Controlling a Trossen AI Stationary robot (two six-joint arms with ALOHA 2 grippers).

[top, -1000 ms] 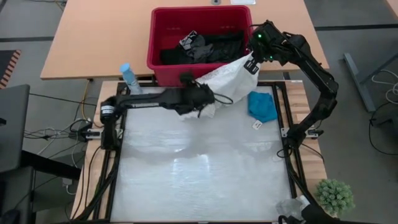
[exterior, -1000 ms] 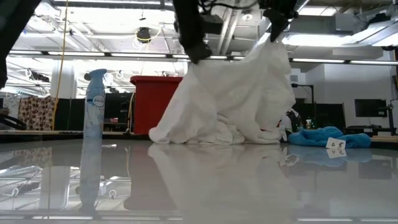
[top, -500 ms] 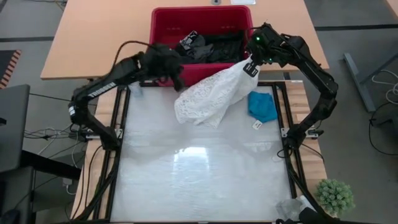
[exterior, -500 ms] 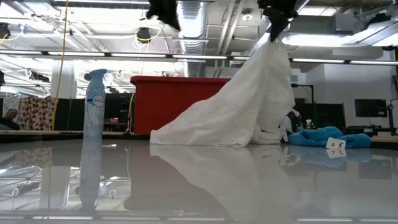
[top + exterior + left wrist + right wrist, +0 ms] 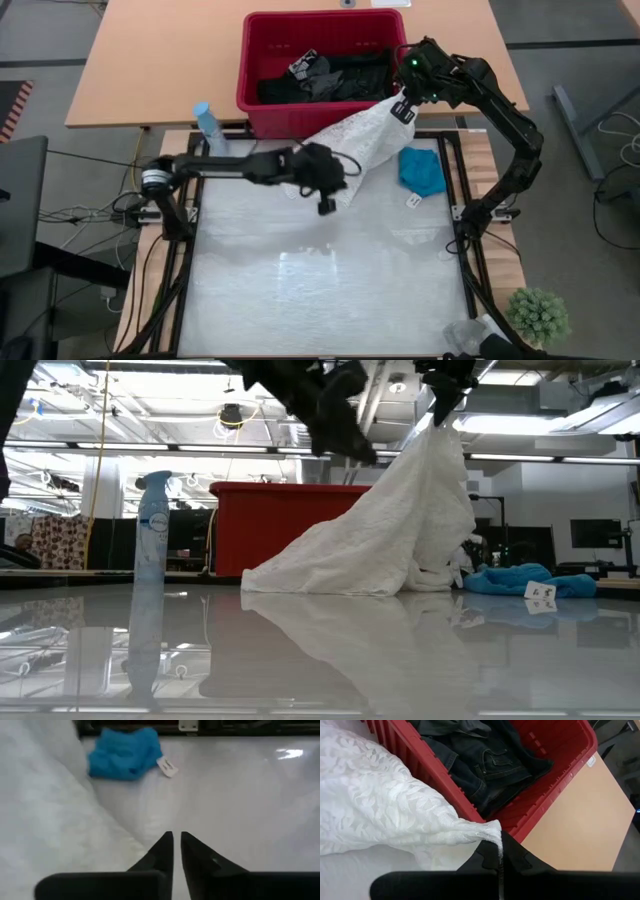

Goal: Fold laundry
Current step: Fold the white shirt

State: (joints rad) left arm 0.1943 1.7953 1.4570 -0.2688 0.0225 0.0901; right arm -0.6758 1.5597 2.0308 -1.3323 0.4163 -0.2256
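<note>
High view: the right gripper [image 5: 403, 98] holds one corner of the white lacy garment [image 5: 362, 140] pinched shut in the air just in front of the red basket [image 5: 258, 62], while the left gripper [image 5: 327, 203] hangs over the cloth's low end, its fingers [image 5: 165, 851] nearly together and holding nothing. The garment slopes from that raised corner down to the table [image 5: 320, 285], its long axis running from the basket's right front corner toward the table's left-centre, so the free lower edge lies on the left arm's side and directly beneath it. In the left wrist view the white fabric fills the near side beside the fingertips, apparently just beside them rather than between them, though how close is hard to judge. Any second hold would fall to the left arm, which would need to part its fingers and come down onto that trailing edge. The teal garment [image 5: 422, 170] lies flat on the table near the right arm's base, apart from the white one; the dark clothes [image 5: 330, 75] remain heaped inside the basket
</note>
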